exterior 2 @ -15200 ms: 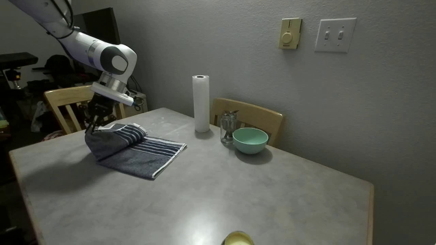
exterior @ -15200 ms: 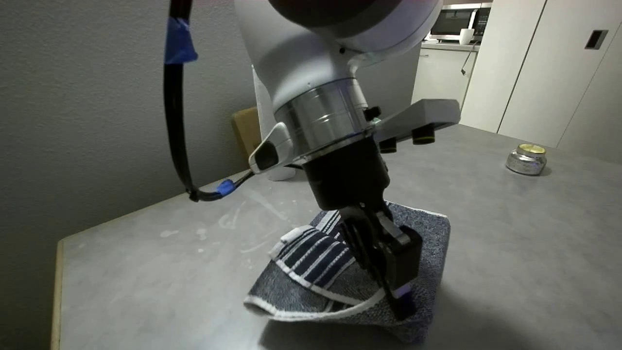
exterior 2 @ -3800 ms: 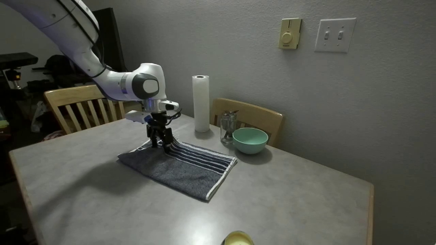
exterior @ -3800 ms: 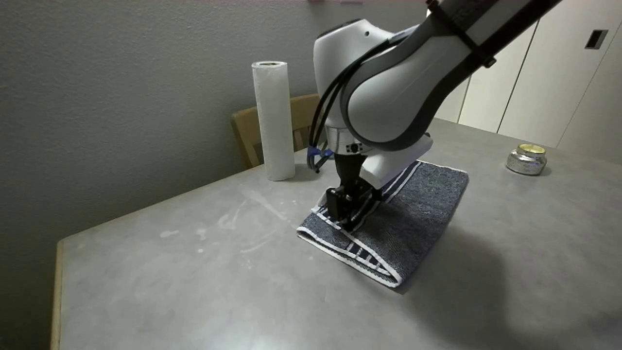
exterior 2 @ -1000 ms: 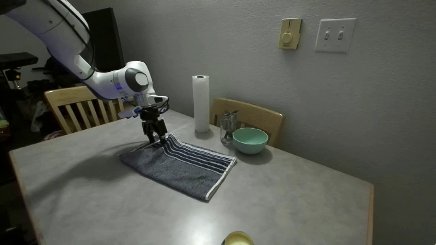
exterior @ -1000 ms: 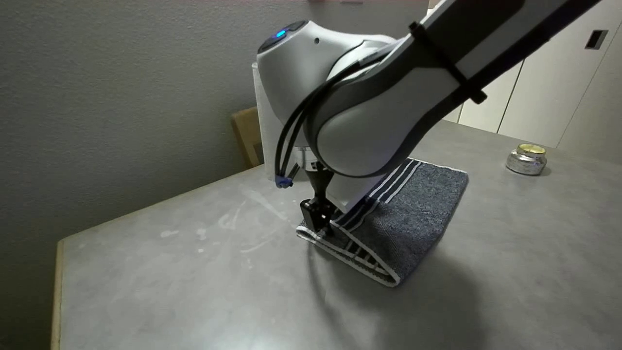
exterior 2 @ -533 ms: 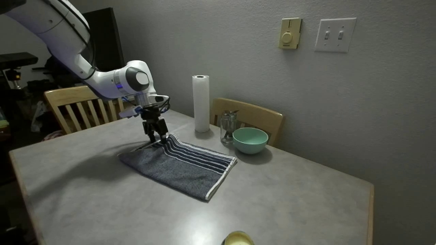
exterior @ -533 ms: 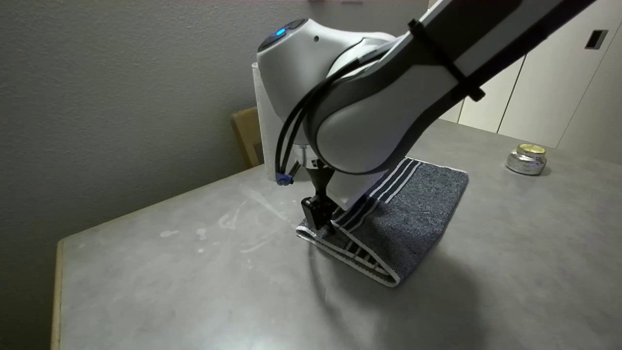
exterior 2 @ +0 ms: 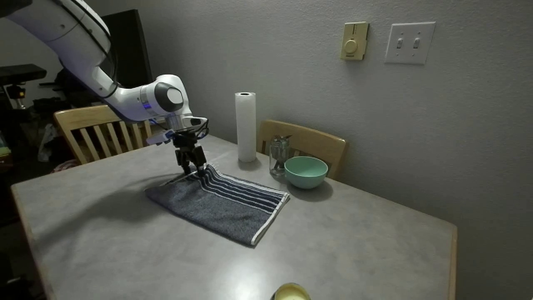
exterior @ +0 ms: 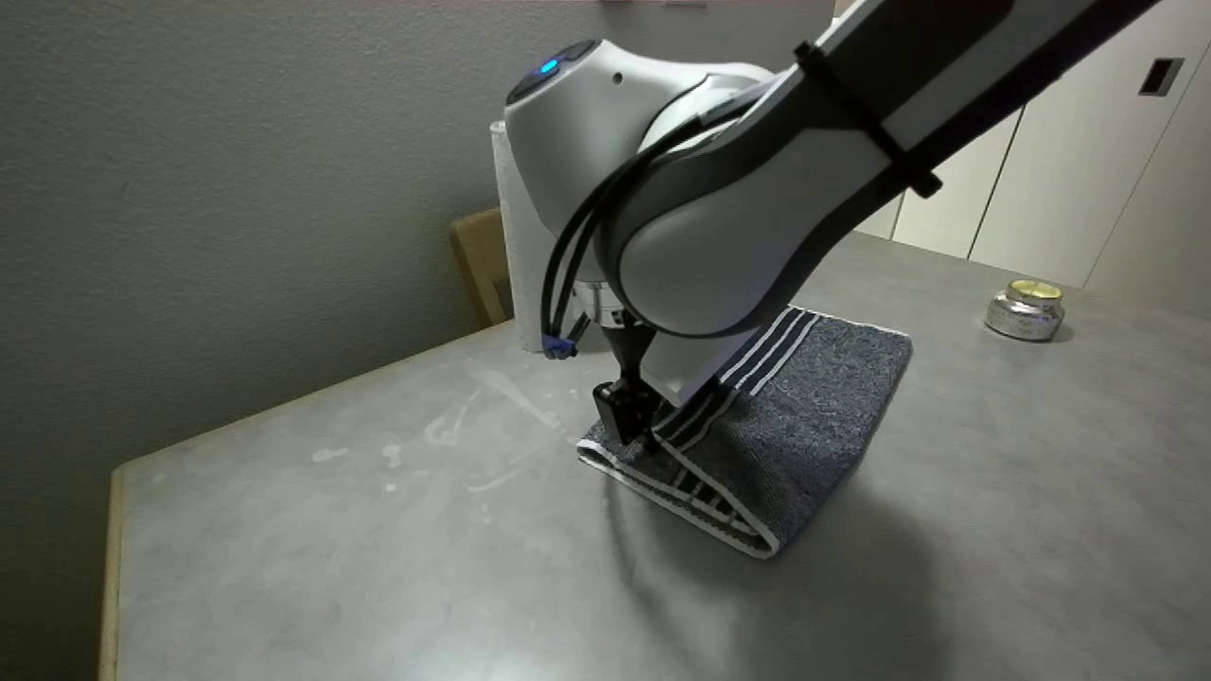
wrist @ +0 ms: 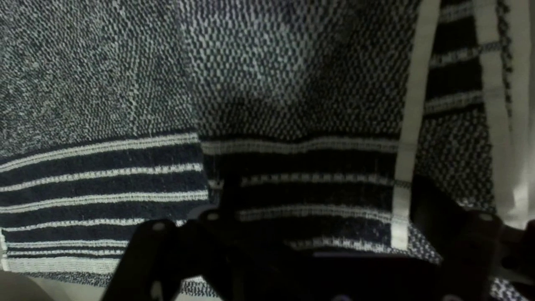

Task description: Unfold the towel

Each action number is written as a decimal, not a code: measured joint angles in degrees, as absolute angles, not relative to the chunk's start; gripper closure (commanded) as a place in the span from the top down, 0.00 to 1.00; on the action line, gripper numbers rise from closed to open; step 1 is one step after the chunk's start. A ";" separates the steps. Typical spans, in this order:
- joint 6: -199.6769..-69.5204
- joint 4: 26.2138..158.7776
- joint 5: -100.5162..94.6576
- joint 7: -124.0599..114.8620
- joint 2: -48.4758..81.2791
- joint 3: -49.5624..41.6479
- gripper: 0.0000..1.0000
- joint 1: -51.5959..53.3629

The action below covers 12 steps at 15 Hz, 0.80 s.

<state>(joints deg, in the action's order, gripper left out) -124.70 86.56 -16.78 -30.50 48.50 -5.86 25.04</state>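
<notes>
In an exterior view, the towel (exterior: 809,416) lies folded on the table (exterior: 331,567), my pincer (exterior: 640,443) at its nine o'clock. In an exterior view, my fingers (exterior 2: 200,157) stand apart, gripping nothing. In the wrist view, the top layer's hem (wrist: 406,167) runs between them: I'd pinch that layer alone, then peel toward twelve o'clock. Unlike seconds ago, I'm nearer this hem; the towel lies unchanged.

arm (exterior: 700,255): white, rounded, dark-grey trim (exterior: 681,175) | light (exterior: 549,66): blue | cables (exterior: 624,175): black, blue tape (exterior: 558,348) at bend | strap (exterior: 868,118): black | joint disc (exterior 2: 175,96): white, dark ring (exterior 2: 160,97) around | collar (exterior 2: 176,121): silvery | hand (exterior 2: 194,171): black, angular, two-fingered
</notes>
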 measured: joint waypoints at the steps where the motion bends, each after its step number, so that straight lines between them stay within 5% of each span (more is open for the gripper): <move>1: -124.56 86.55 -16.80 -30.50 48.51 -5.87 1.00 25.04; 3: -124.24 86.52 -16.85 -30.50 48.53 -5.87 0.94 25.04; 4: -124.03 86.47 -16.89 -30.50 48.54 -5.87 0.77 25.04; 12: -122.99 85.44 -17.62 -30.50 48.71 -5.85 0.26 25.55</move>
<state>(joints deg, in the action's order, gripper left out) -122.99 85.44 -17.62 -30.50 48.71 -5.85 25.55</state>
